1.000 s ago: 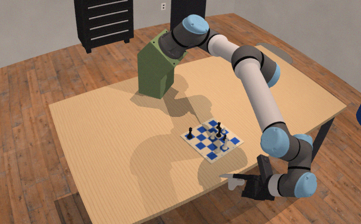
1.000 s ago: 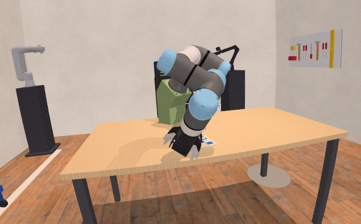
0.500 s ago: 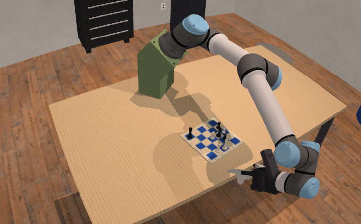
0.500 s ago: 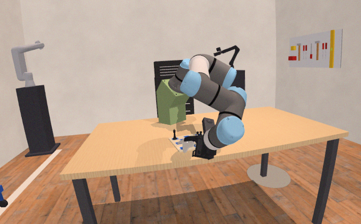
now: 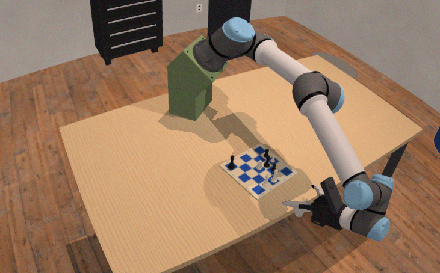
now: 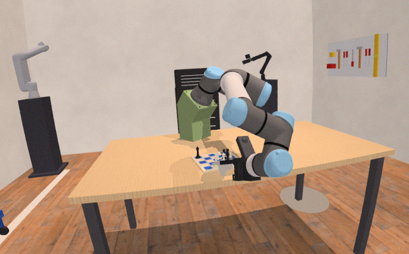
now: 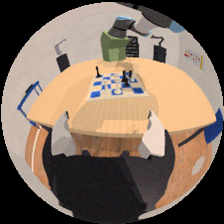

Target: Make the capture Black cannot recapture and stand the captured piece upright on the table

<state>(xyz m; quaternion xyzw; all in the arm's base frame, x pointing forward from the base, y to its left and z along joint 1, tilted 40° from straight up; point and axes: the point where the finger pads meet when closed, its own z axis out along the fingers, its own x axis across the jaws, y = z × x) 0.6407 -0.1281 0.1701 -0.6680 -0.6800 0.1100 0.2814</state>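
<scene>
While it hangs level just off the near edge of the table, the tool points its two pale fingers back toward the chessboard.

Tool state: jaws spread wide, nothing between them.
Tool position: beside the table's near edge, just past the board's near corner, apart from every piece.
Arm: white and grey links with light-blue joint caps, reaching from a green pedestal at the far side of the table, over the board's right side, down to the tool.
Chessboard: small blue-and-white board lying flat on the table, turned at an angle, close to the near edge.
Black pieces: one black piece stands alone on the board's left corner region; a taller black piece and a shorter black piece stand nearer the middle and right.
White pieces: one white piece stands just beside the tall black one; two more white pieces stand close together toward the near right side.
Piece posture: all appear upright; exact squares and piece types are too small to read.
Edge lettering: not legible in any view.
Wrist view: both fingers frame the table edge, the board centred beyond them.
Room: black drawer cabinet on the wooden floor behind the table.
</scene>
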